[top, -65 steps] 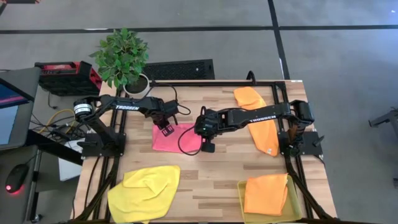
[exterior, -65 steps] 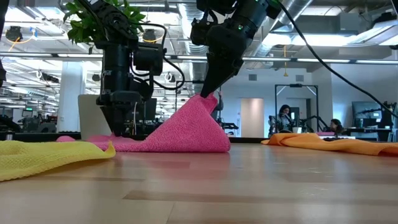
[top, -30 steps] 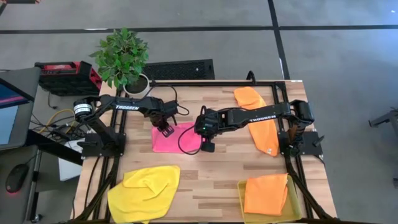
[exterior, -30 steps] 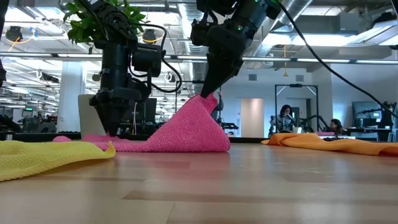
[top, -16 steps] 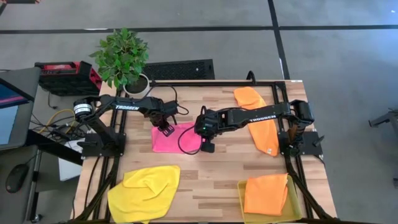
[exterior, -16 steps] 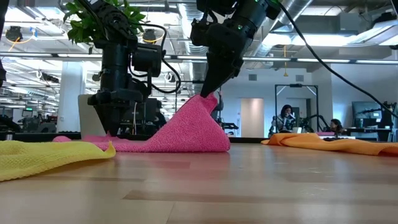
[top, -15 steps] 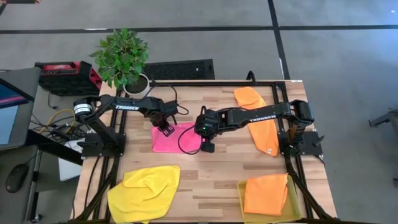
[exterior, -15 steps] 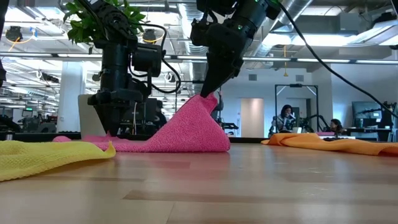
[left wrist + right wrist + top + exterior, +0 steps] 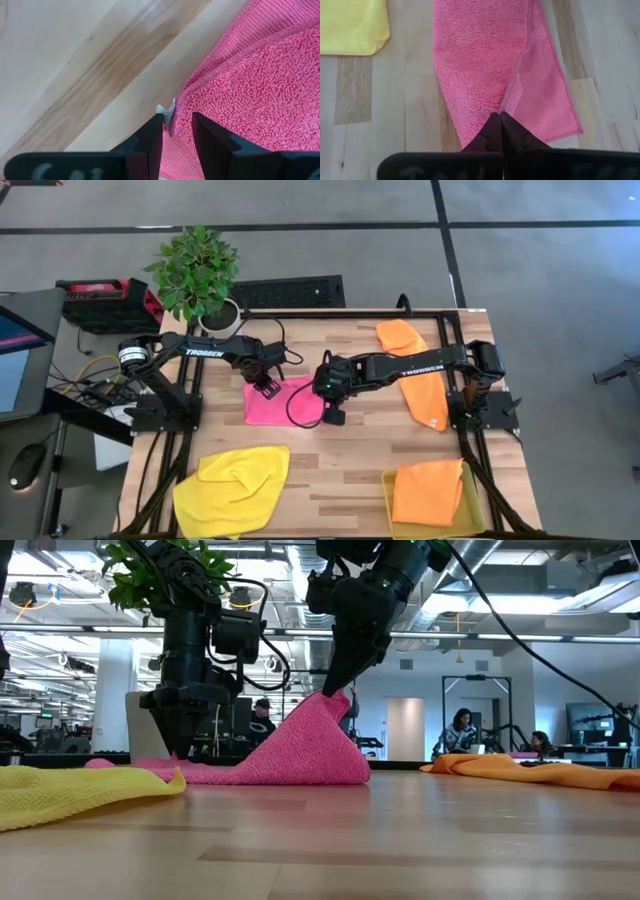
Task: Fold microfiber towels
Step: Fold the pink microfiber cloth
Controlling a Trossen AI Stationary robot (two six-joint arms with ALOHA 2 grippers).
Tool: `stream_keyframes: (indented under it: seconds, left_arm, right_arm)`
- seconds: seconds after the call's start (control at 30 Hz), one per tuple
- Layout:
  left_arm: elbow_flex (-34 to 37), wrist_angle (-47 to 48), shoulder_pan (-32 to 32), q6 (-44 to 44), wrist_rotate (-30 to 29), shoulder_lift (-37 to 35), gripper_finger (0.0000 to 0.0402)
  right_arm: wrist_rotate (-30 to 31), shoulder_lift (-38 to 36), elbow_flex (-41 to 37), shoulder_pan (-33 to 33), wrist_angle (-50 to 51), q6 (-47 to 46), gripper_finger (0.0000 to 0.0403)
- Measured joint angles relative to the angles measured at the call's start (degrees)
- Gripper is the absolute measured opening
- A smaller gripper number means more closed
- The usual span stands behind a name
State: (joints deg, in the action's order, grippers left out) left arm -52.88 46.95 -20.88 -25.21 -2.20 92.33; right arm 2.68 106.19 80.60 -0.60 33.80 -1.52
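The hot pink towel (image 9: 285,405) lies mid-table, folded, its left part flat on the wood and its right side drawn up into a peak (image 9: 330,705). My right gripper (image 9: 324,387) is shut on that peak. My left gripper (image 9: 267,388) stands low at the towel's far-left edge (image 9: 180,102), its fingers nearly shut on it. A yellow towel (image 9: 232,488) lies crumpled at the near left. One orange towel (image 9: 425,385) lies at the far right. The other orange towel (image 9: 428,492) lies in the tray. My left gripper has the pink towel's hemmed edge (image 9: 176,117), beside a small white tag, between its two fingers. The fingers point down at the table. The edge stays down on the wood; I cannot tell how many layers it holds. My right gripper pinches a hemmed edge of the towel's upper layer (image 9: 503,106) between its fingertips (image 9: 338,690). The fingers slant down from above. The cloth rises to them like a tent, and the rest lies on the table.
A translucent yellow tray (image 9: 474,515) sits at the near right corner. A potted plant (image 9: 197,272) stands beyond the far left corner. Bare wood (image 9: 340,470) lies between the yellow towel and the tray. People stand far off in the room (image 9: 458,730).
My left gripper has turned a little at the towel's far-left edge and has stayed low there. My right gripper and the raised peak have kept still through the last second.
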Motion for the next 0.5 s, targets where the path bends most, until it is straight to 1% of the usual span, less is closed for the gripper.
stream_keyframes:
  seconds: [0.23,0.37,0.5]
  left_arm:
    - [0.0,0.1,0.1,0.7,-1.2,-3.1,0.0098]
    - [0.0,0.1,0.1,2.7,-1.7,-3.2,0.0098]
    - [0.0,0.1,0.1,2.9,-2.0,-2.2,0.0098]
  right_arm:
    - [0.0,0.0,0.0,0.0,0.0,0.0,0.0003]
    - [0.0,0.0,0.0,0.0,-0.2,0.0,0.0003]
    - [0.0,0.0,0.0,0.0,-0.2,0.0,0.0003]
